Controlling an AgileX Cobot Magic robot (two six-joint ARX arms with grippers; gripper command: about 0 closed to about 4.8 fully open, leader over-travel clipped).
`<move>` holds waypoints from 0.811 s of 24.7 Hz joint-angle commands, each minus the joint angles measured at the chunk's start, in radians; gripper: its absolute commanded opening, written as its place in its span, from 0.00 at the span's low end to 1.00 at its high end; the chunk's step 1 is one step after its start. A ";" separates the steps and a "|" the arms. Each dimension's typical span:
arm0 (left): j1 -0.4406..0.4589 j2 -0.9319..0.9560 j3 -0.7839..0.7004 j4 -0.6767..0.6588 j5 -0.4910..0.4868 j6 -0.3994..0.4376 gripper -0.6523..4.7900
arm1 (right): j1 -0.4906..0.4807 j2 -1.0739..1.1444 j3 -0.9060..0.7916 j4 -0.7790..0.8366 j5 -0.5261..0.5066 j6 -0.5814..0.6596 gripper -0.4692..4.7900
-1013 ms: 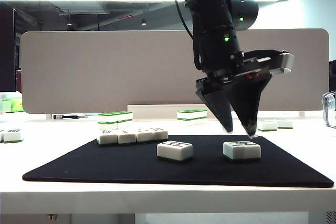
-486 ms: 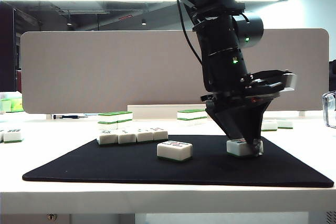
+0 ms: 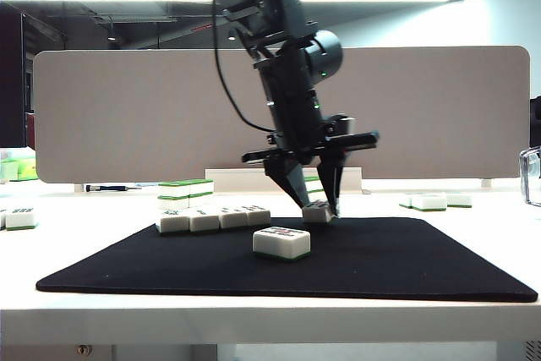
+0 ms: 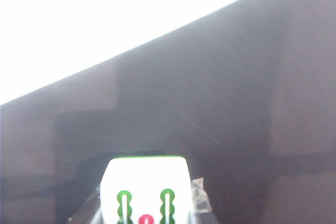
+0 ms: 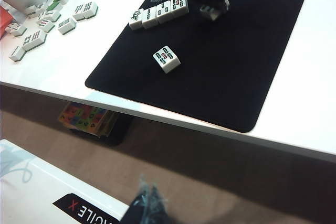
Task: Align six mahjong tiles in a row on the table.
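Note:
My left gripper point(image 3: 319, 209) is shut on a white mahjong tile point(image 3: 317, 212) low over the back of the black mat point(image 3: 406, 268), a little right of a row of several tiles point(image 3: 213, 219). Whether the held tile touches the mat I cannot tell. In the left wrist view the tile point(image 4: 146, 190) shows green and red marks between the left gripper's point(image 4: 146, 211) clear pads point(image 4: 197, 198). One loose tile point(image 3: 281, 243) lies nearer the front on the mat. My right gripper point(image 5: 149, 203) hangs shut higher than the table top, holding nothing. It sees the row point(image 5: 157, 11), the held tile point(image 5: 211, 9) and the loose tile point(image 5: 167, 59).
Green-topped stacked tiles point(image 3: 185, 189) stand behind the row on the table point(image 3: 490, 226). More tiles point(image 3: 431, 201) lie at the back right and one point(image 3: 20, 218) at the far left. Scattered tiles point(image 5: 42, 24) lie left of the mat. A grey partition point(image 3: 127, 116) closes the back.
The left gripper came down on the right-hand tile, shut on it, and carried it left and back across the mat toward the row's right end, with the wrist rolling.

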 commanded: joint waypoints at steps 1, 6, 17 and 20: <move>0.035 -0.005 0.003 0.014 -0.002 -0.117 0.33 | 0.001 -0.013 0.003 0.010 -0.003 -0.003 0.09; 0.064 -0.005 0.003 0.014 -0.002 -0.128 0.36 | 0.001 -0.013 0.003 0.010 0.001 -0.003 0.09; 0.064 -0.005 0.005 0.033 -0.002 -0.122 0.53 | 0.001 -0.013 0.003 0.025 0.000 -0.003 0.09; 0.064 -0.007 0.038 0.020 -0.003 -0.060 0.53 | 0.001 -0.014 0.003 0.025 0.000 -0.003 0.09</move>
